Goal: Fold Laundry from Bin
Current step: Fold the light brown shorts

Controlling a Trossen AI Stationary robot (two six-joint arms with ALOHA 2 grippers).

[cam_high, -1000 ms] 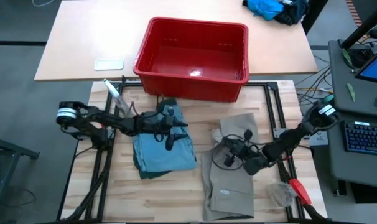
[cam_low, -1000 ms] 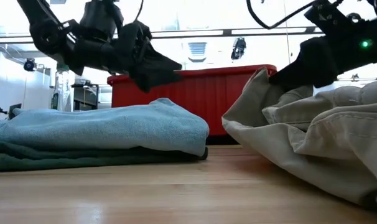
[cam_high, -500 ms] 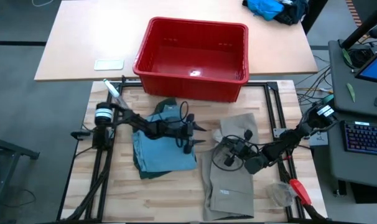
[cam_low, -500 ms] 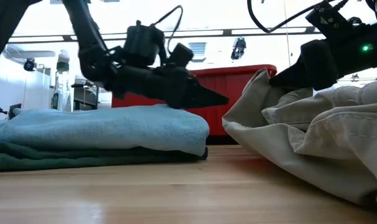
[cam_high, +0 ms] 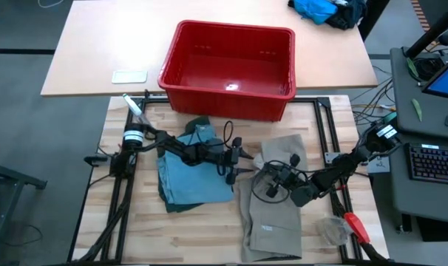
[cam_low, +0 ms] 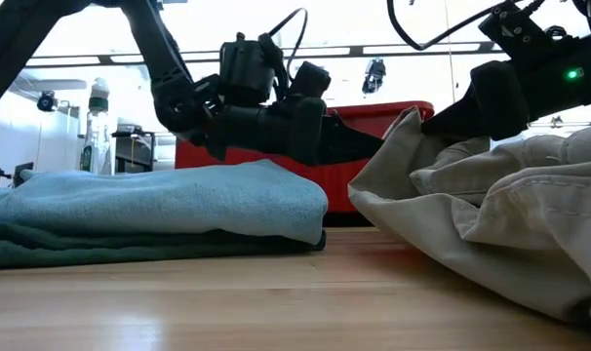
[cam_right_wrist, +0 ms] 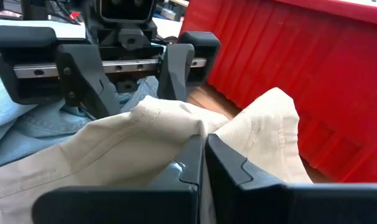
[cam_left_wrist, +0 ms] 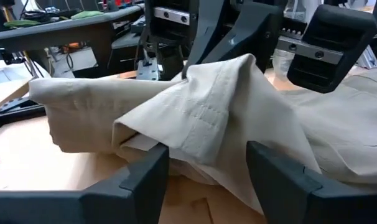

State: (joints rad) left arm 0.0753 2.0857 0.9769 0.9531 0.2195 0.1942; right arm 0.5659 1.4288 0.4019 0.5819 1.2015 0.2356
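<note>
Khaki trousers (cam_high: 272, 203) are pinched at a raised corner by the right gripper (cam_high: 262, 179) — its fingers are pressed together on the cloth.

Parted fingers of the left gripper (cam_high: 242, 161) are reached toward that same khaki fold, one on each side of its edge — no grip is seen. Light blue denim trousers (cam_high: 194, 177) are stacked folded on dark green shorts (cam_high: 199, 123) on the wooden table (cam_high: 187, 236). Behind them the red bin (cam_high: 230, 68) is set.
</note>
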